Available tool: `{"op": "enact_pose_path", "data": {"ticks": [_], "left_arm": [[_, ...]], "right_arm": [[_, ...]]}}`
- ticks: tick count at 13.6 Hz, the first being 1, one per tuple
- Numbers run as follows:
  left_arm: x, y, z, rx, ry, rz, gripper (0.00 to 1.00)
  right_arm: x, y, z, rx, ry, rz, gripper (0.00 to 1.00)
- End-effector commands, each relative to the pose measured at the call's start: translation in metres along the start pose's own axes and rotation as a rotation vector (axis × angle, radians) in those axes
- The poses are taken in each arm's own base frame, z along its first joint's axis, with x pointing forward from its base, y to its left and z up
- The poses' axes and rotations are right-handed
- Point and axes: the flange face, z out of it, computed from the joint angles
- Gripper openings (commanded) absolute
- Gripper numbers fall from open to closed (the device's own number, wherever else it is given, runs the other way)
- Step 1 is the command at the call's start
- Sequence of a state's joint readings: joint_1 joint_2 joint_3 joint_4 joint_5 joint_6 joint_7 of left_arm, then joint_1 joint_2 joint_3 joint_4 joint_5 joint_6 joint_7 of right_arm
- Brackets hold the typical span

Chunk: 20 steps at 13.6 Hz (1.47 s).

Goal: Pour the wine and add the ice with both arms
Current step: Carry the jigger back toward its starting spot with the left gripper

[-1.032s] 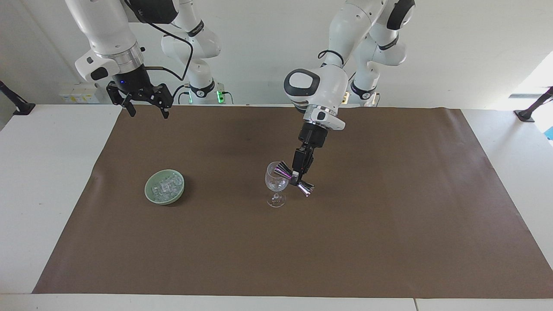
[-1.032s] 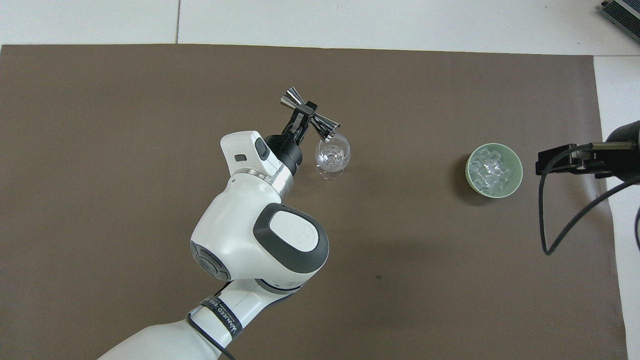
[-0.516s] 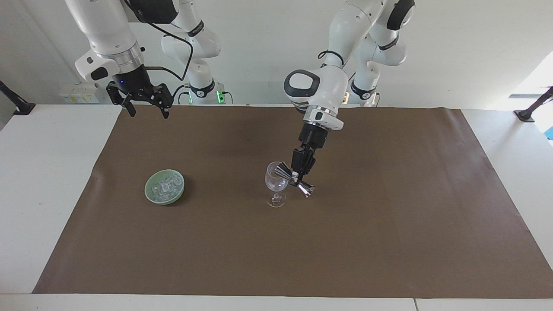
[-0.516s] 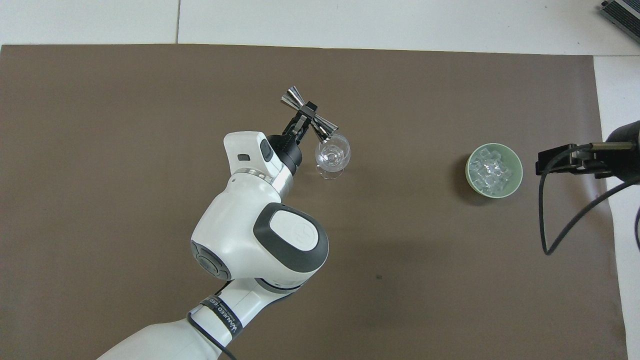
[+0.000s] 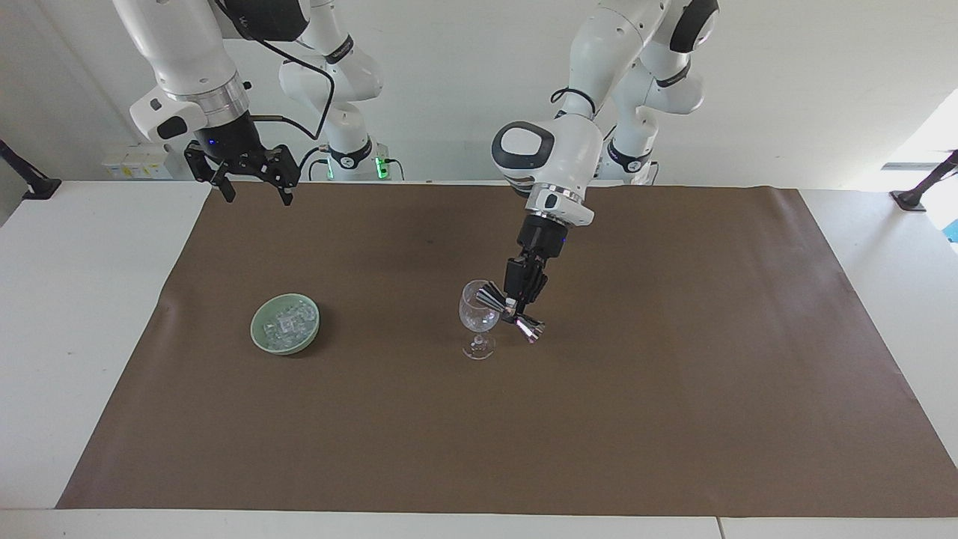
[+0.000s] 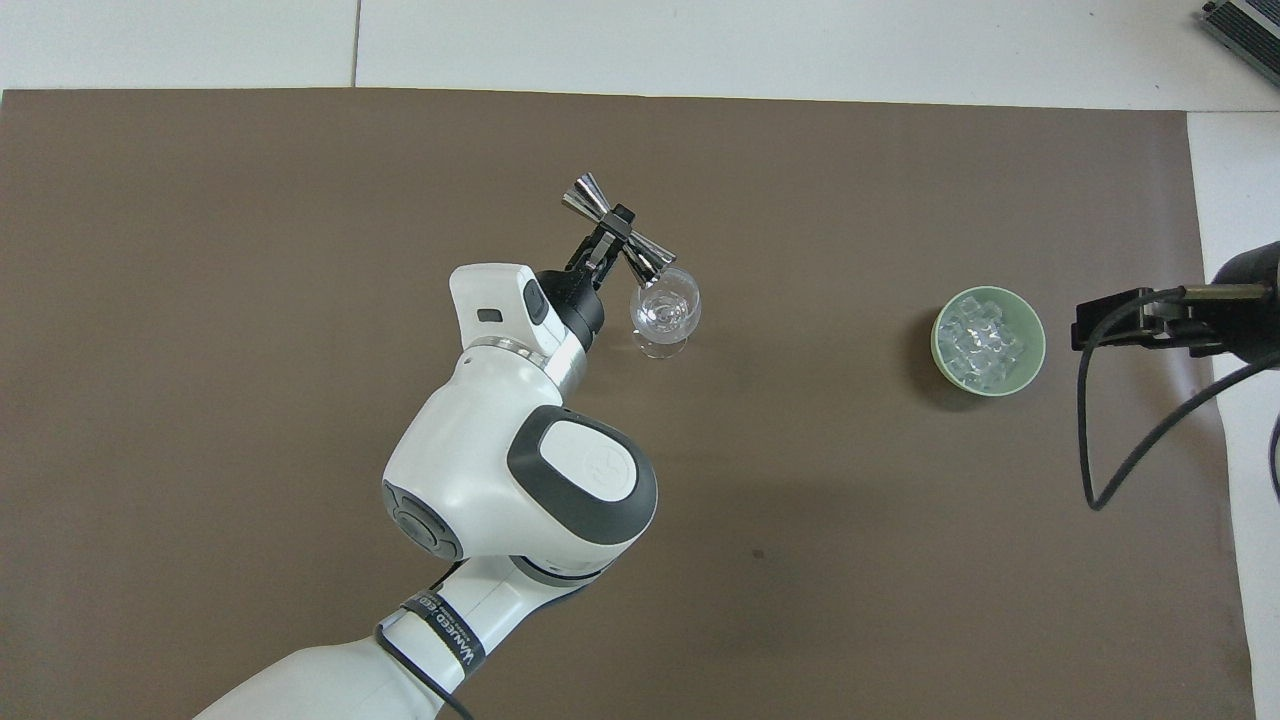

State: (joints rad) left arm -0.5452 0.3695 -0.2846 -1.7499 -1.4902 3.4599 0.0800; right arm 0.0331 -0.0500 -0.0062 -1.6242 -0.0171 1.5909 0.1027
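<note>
The left gripper point(image 5: 513, 305) pinches a jigger point(image 5: 510, 308), tipped over the glass point(image 5: 478, 317). The ice point(image 5: 287, 322) sits in the dish point(image 5: 263, 338), well apart from the glass. The right gripper point(image 5: 253, 193) waits spread, above the table's edge.

We are seeing a brown mat point(image 5: 599, 419) covering most of the white tabletop point(image 5: 82, 299). Two black clamp stands point(image 5: 920, 191) are sitting on the tabletop just off the mat's corners nearest the robots; a grey device point(image 6: 1245, 25) is lying off another corner.
</note>
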Motion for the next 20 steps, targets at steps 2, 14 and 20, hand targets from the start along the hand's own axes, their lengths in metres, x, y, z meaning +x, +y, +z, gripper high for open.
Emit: {"op": "enact_pose_path", "data": {"ticks": [2,14,20], "left_arm": [[0.007,0.005,-0.011,-0.009,0.007,0.0,0.0],[0.03,-0.008,-0.038,0.017,-0.045,-0.595,0.0],[0.047,-0.01,-0.041,0.012,-0.034,-1.006,0.0]], "right_arm": [[-0.004,0.015,0.0,0.003,0.001,0.004,1.0],[-0.004,0.015,0.003,0.003,0.001,0.001,1.0],[-0.007,0.015,0.005,0.001,-0.008,-0.007,1.0]]}}
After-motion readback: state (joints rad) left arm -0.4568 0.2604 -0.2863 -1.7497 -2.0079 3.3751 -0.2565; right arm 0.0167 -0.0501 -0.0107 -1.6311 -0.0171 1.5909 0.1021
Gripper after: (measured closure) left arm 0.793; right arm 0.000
